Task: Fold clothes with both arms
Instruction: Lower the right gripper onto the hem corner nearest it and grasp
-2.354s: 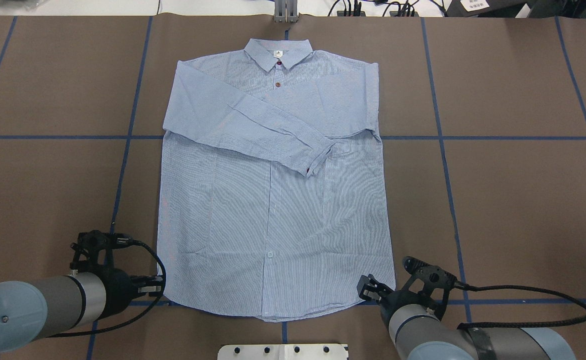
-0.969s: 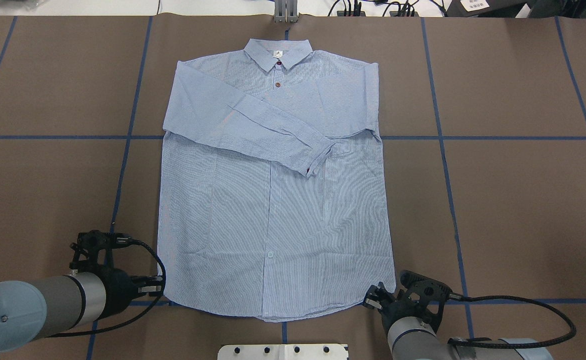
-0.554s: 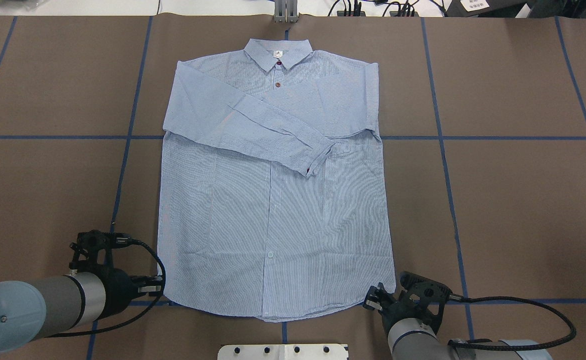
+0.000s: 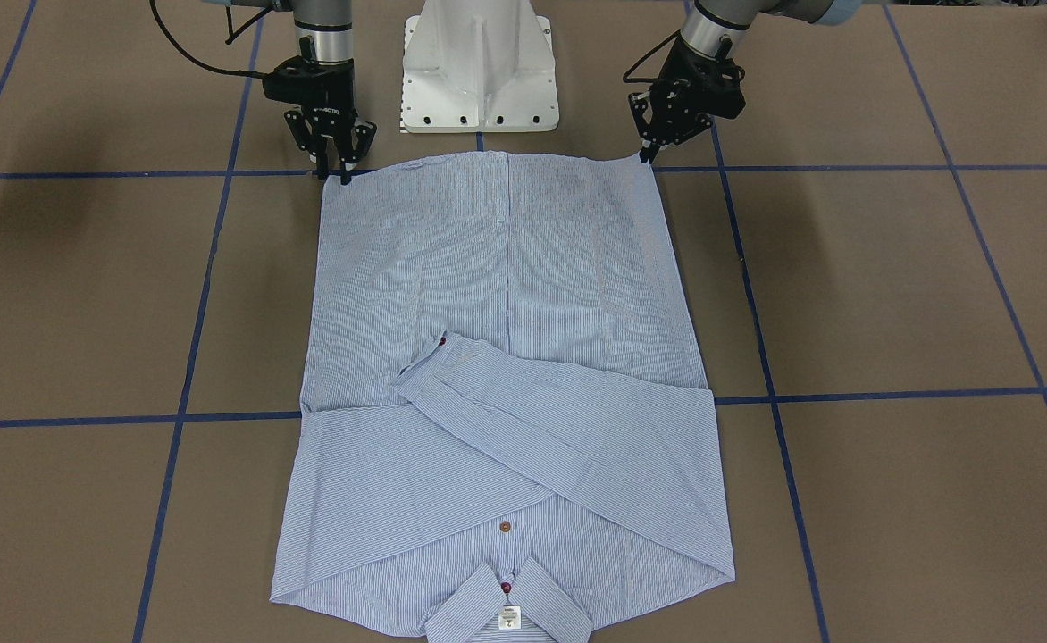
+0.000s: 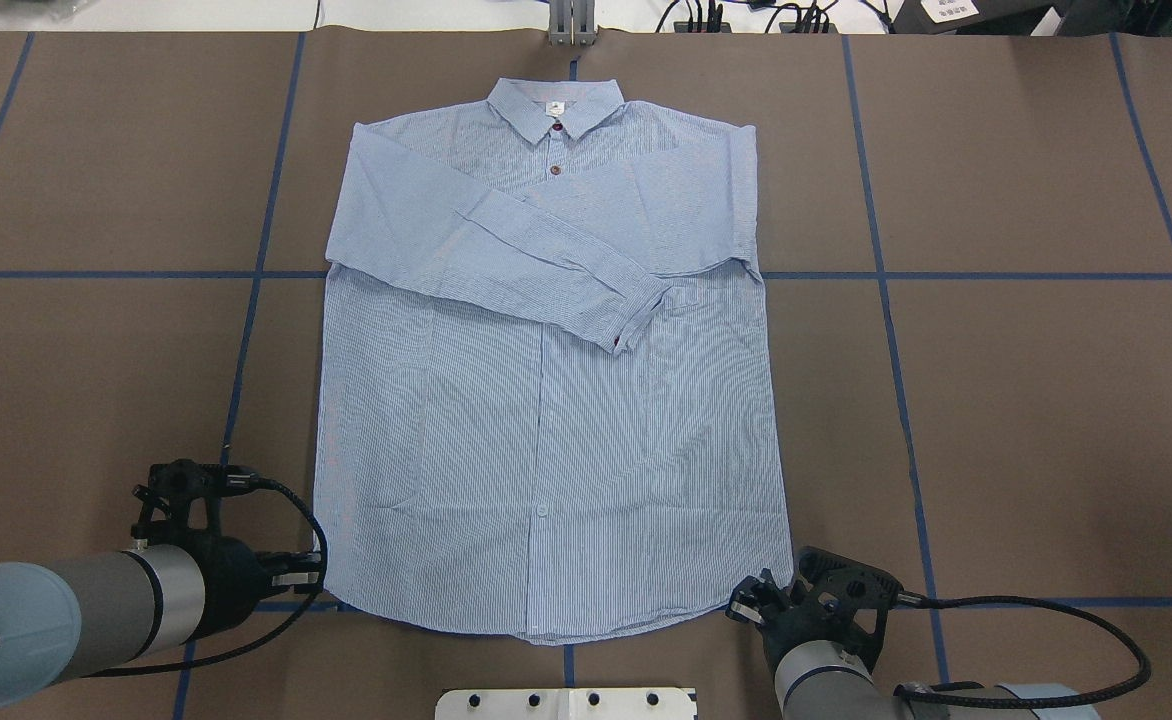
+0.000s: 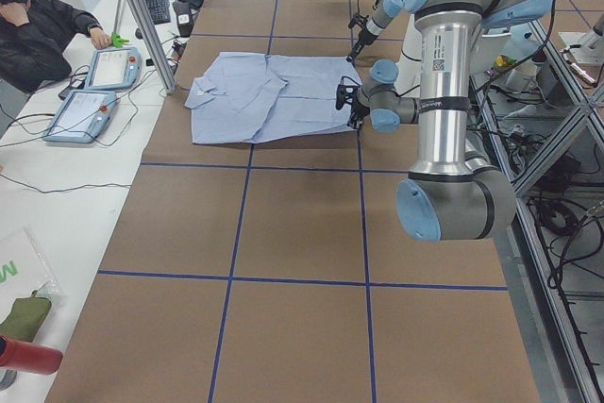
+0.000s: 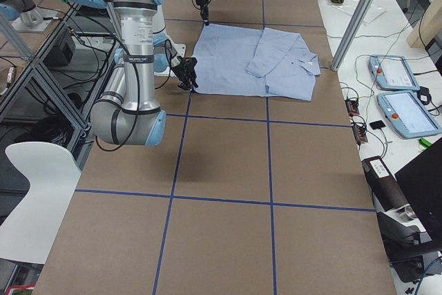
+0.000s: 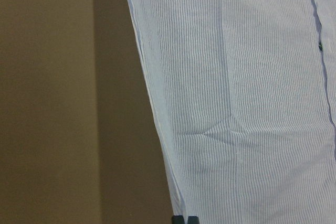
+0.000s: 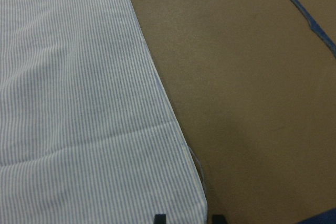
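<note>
The light blue striped shirt lies flat, front up, collar at the far side and both sleeves folded across the chest. My left gripper sits at the hem's left corner; in the front view it touches that corner. Its fingertips are close together on the hem's edge, so it is shut on the shirt. My right gripper is at the hem's right corner. It is open, and its fingertips straddle the corner cloth.
The white pedestal base stands just behind the hem, between the arms. Blue tape lines cross the brown table cover. A metal post stands at the far edge. An operator and tablets are beyond the collar end.
My right gripper has moved back and down from just inside the hem to its right corner. The left gripper has shifted only slightly. The shirt lies as before.
</note>
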`<state>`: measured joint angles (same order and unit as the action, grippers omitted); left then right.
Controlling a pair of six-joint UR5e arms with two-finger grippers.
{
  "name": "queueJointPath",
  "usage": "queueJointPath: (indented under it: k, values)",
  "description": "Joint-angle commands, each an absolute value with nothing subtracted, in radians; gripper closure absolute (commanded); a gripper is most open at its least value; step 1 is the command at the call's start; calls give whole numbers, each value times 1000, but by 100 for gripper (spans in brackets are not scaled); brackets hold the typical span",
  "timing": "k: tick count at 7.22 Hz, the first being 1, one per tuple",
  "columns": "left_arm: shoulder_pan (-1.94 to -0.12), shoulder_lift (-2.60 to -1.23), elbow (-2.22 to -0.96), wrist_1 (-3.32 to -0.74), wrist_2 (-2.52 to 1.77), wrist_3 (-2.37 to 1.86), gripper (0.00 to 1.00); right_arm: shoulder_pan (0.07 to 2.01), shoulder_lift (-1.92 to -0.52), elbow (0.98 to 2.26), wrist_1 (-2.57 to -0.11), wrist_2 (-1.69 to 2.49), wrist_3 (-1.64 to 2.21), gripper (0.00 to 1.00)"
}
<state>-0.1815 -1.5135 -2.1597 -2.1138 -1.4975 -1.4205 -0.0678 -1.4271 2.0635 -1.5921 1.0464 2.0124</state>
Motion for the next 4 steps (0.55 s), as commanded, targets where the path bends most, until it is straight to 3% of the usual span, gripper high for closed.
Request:
queueJointPath:
  k: [1, 3, 4]
  values:
    - [-181, -1513, -2164, -2114, -1499, -1420, 100, -66, -1428, 2063, -1594, 1042, 2011, 100]
    - [-183, -1513, -2167, -2114, -1499, -1420, 100, -49, -1422, 2113, -1603, 1048, 2002, 100]
    - [-181, -1513, -2192, -2112, -1500, -1419, 100, -25, -1414, 2214, -1705, 1061, 1990, 100]
